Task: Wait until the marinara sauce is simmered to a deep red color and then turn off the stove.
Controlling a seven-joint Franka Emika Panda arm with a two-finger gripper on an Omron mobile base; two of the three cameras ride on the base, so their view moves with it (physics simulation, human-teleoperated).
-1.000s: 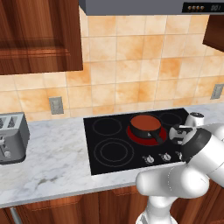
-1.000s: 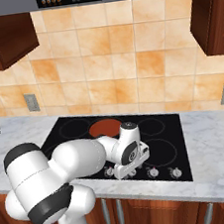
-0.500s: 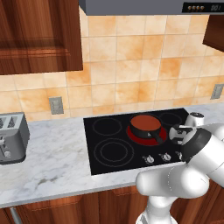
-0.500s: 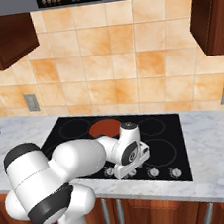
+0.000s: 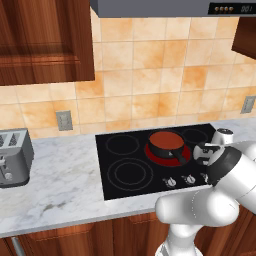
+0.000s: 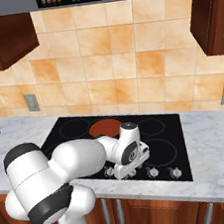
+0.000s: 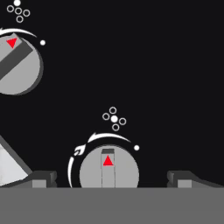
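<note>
The stove [image 5: 125, 165] is a glossy black cooktop set in the counter. On its back burner sits a small dark pan of marinara sauce [image 5: 164, 140], a flat red-brown disc, with a glowing red ring around the pan. The sauce [image 6: 107, 127] shows behind my hand in the right base view. My gripper [image 6: 126, 171] hangs low over the front row of silver knobs [image 6: 153, 172]. In the hand view the gripper [image 7: 111, 179] is open, its dark fingertips [image 7: 43, 178] standing either side of one round knob [image 7: 108, 173] without touching it. A second knob [image 7: 15, 65] lies at the upper left.
A grey toaster [image 5: 12, 157] stands on the marble counter [image 5: 60, 185] to the left of the stove. Tiled wall, wooden cabinets [image 5: 45, 40] and a range hood [image 5: 170, 7] rise behind. More counter [image 6: 213, 145] lies to the right.
</note>
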